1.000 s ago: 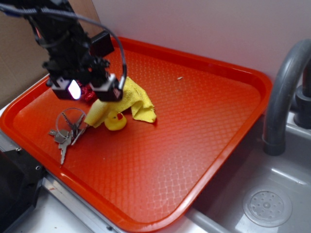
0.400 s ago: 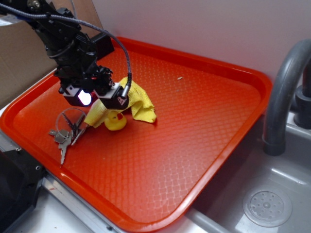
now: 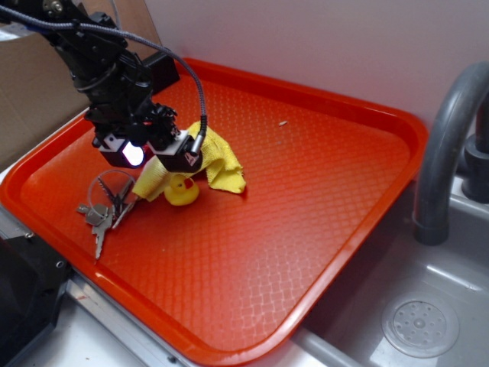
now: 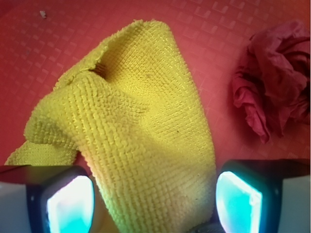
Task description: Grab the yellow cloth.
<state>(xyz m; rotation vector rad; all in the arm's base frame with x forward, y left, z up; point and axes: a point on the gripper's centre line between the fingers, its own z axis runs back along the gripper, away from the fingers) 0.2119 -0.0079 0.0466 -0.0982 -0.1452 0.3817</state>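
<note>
The yellow cloth (image 3: pixel 221 160) lies bunched on the left part of the red tray (image 3: pixel 321 229). In the wrist view the yellow cloth (image 4: pixel 141 131) fills the middle, with a raised fold running down between my two lit fingers. My gripper (image 3: pixel 157 157) is low over the cloth's left end. The gripper (image 4: pixel 155 204) is open and straddles that fold: a gap shows beside the left finger (image 4: pixel 70 204), while the right finger (image 4: pixel 240 201) sits at the cloth's edge.
A small yellow duck (image 3: pixel 182 191) sits against the cloth's front edge, with a key ring (image 3: pixel 103 210) to its left. A dark red wad (image 4: pixel 274 92) lies left of the cloth. A grey faucet (image 3: pixel 447 145) and sink drain (image 3: pixel 420 327) are to the right.
Since a second ago the gripper has come down and to the right onto the cloth's left end. It has held still over the last half second.
</note>
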